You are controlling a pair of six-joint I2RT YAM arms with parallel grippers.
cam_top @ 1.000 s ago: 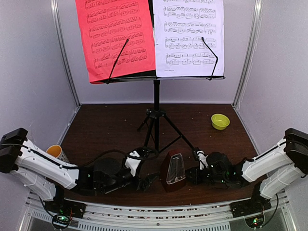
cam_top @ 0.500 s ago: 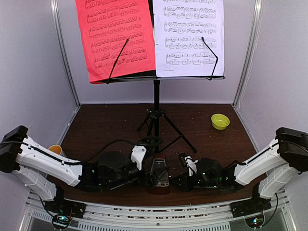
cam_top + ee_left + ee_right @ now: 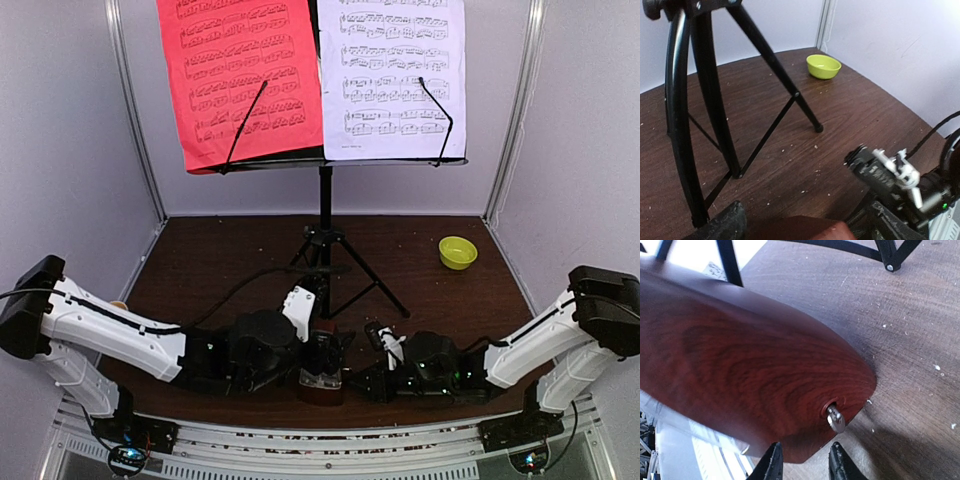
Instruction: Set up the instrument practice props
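The black music stand [image 3: 325, 215] stands at the back on tripod legs [image 3: 715, 125], with the red sheet [image 3: 240, 75] and the white sheet [image 3: 395, 75] on its desk. The brown metronome [image 3: 322, 372] stands near the front edge between both grippers. My left gripper [image 3: 322, 345] is open, its jaws on either side of the metronome's top [image 3: 805, 231]; both of its fingers [image 3: 725, 225] show. My right gripper [image 3: 368, 378] is partly open and empty, its fingers just short of the silver winding key [image 3: 836, 418].
A yellow-green bowl [image 3: 458, 252] sits at the back right, also in the left wrist view [image 3: 824, 66]. A mug's rim [image 3: 118, 303] peeks out behind the left arm. The tripod legs spread just behind the metronome. White walls enclose three sides.
The metronome has moved left from the table's centre-right, with the right gripper at its side. The left gripper has moved right and come over its top.
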